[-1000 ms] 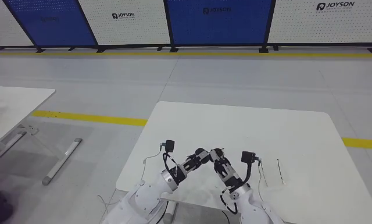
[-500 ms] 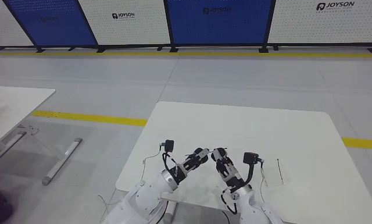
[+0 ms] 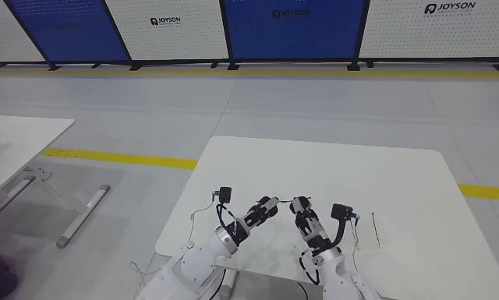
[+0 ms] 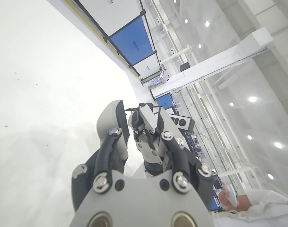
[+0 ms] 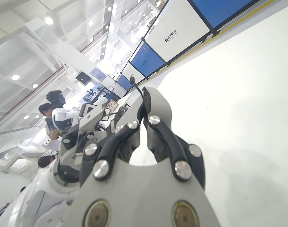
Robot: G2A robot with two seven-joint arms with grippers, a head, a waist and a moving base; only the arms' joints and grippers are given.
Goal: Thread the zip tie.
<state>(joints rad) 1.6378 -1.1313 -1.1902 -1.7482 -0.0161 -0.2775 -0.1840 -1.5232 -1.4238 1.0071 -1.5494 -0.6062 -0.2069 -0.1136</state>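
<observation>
Pinching right gripper [image 5: 144,92]: jaws closed on tie [image 5: 137,87], head poking beyond tips.
Left gripper [image 4: 140,106]: jaws apart, tie's tail at one pad, contact unclear.
Tie's middle: visible between the grippers.

I see a black zip tie [image 5: 136,85] in the right end effector [image 5: 144,95], whose shells are pale grey, with black pads and linkages and silver screws. The left end effector [image 4: 140,106] wears the same grey, black and silver. The surface [image 3: 327,167] is plain white, with thin dark spare ties [image 3: 377,228] on it. The floor [image 3: 140,113] is grey with yellow stripes. The panels [image 3: 296,23] alternate blue and white, finely dotted.
</observation>
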